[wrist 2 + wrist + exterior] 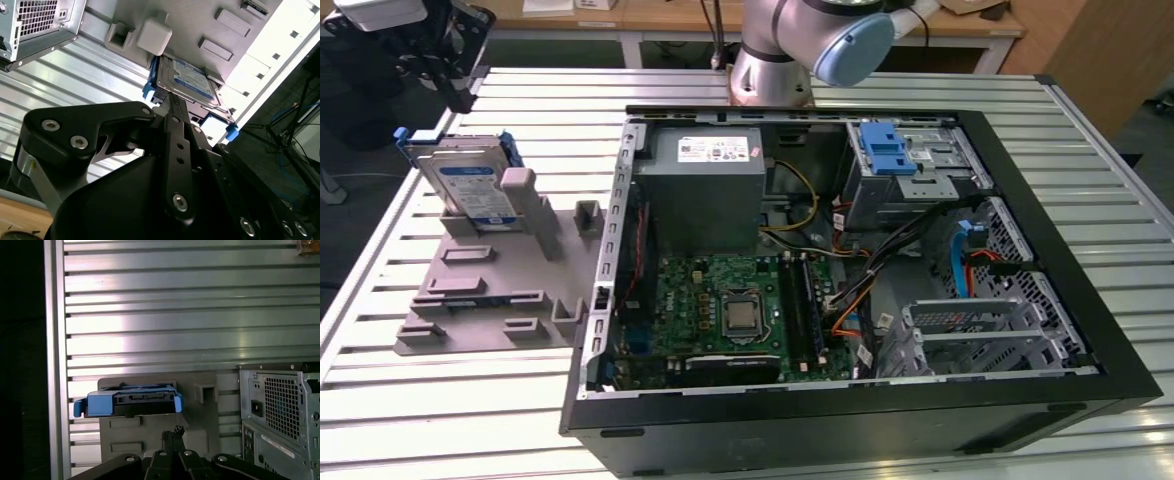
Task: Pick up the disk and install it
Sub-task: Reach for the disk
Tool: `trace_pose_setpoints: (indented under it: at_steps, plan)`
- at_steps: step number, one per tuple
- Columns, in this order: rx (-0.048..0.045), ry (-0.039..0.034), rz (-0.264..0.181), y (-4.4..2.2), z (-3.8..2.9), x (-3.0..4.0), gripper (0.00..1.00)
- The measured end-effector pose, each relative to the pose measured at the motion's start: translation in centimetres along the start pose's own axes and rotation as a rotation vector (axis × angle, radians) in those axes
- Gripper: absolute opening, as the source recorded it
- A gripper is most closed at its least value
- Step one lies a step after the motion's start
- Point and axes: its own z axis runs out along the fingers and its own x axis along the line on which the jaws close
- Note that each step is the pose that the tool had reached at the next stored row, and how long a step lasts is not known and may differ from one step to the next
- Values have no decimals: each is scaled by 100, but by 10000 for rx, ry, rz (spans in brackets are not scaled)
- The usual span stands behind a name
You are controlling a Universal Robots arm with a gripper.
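Pick-up stage, I judge: my gripper [451,80], whose opening I cannot tell, hovers apart from the upright disk [464,185]; grasping calls for edge alignment.

The surface [440,420] is ribbed bare aluminium with a soft brushed sheen, and glare streaks its slats. The holder plate [487,290] looks like matt grey plastic, faintly grainy. The disk [464,180] has a smooth silver metal body, a glossy blue-and-white paper label and a blue plastic frame. The tool [170,105] is matt black with bright metal screw heads. The computer case [854,410] has a satin black outer shell and dull grey sheet metal inside. Its perforated rear panel [282,405] is bare metal. The latch [886,150] on the drive bay is smooth blue plastic.
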Motion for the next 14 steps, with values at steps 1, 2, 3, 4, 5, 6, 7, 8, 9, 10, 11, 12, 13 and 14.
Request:
trace_pose_setpoints:
  at_steps: [1,2,3,4,5,6,7,8,9,10,11,12,13,14]
  plan:
    - [1,1,0,0,-1,1,11]
    - [1,1,1,0,-1,2,11]
    - [0,0,2,0,0,6,11]
    - [1,1,3,-1,-1,17,11]
    - [1,1,1,-2,-1,31,11]
    - [0,1,1,-3,-1,49,11]
    - [0,0,1,-4,-1,65,11]
    - [1,1,1,-5,-2,81,11]
    - [0,1,1,-6,-1,96,11]
    - [0,-1,1,-7,-1,112,11]
    - [0,-1,1,-8,0,123,11]
    - [0,0,1,-9,0,136,11]
    - [0,0,1,-10,1,151,11]
    - [0,0,1,-11,1,167,11]
